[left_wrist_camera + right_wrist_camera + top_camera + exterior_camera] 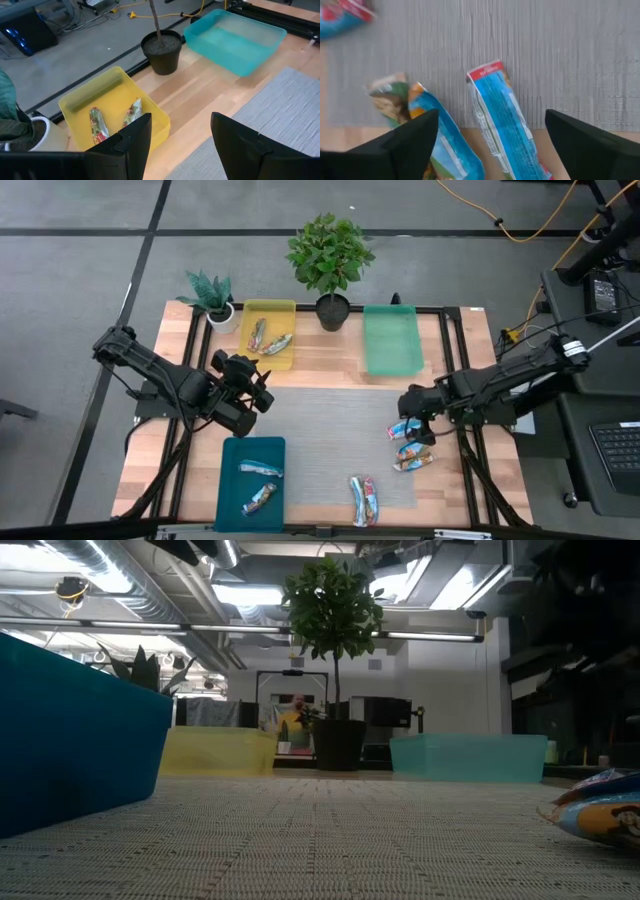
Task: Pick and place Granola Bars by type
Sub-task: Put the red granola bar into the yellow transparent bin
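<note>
- Trays: a yellow tray point(270, 315) sits at the table's far edge between two potted plants and holds two granola bars point(268, 340); the left wrist view shows them lying side by side on its floor point(114, 119).
- Green tray point(391, 340), to the right of the taller plant point(330, 265), shows only its bare floor.
- Teal tray point(250, 510) at the near edge holds two bars, one near its far end point(260, 469) and one nearer the front point(259, 499).
- Loose bars on the grey mat point(320, 430): a pair at the near edge point(366, 500), and a cluster at the right point(410, 448).
- Right gripper point(412, 408) hovers over that cluster, fingers spread, holding nothing; a blue bar point(502, 117) lies between them.
- Left gripper point(262, 388) hangs between the yellow and teal trays, fingers apart and empty.
</note>
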Robot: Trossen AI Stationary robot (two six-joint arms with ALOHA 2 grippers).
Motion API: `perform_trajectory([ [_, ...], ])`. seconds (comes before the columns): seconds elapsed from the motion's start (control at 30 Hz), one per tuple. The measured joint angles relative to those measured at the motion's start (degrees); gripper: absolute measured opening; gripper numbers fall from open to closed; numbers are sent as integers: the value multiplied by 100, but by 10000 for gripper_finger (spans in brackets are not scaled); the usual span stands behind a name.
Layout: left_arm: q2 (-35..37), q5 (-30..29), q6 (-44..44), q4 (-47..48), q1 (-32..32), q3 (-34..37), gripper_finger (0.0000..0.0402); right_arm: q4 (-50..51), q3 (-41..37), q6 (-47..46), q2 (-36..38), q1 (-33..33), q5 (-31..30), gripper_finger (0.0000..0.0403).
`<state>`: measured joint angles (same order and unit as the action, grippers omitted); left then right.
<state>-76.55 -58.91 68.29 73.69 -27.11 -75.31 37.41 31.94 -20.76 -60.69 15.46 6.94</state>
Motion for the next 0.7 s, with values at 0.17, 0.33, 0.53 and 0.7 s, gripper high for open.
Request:
perform_trajectory([
  [0.17,0,-5,0,0,0,0,194,-30,0,47,-538,0,-108,367],
  [0.33,0,-7,0,0,0,0,194,-154,0,173,-952,0,-136,367],
  [0.53,0,-7,-2,-2,0,0,194,-216,2,293,-1263,0,-153,367],
  [0.7,0,-12,-2,-2,0,0,192,-222,11,346,-1524,0,-172,367],
])
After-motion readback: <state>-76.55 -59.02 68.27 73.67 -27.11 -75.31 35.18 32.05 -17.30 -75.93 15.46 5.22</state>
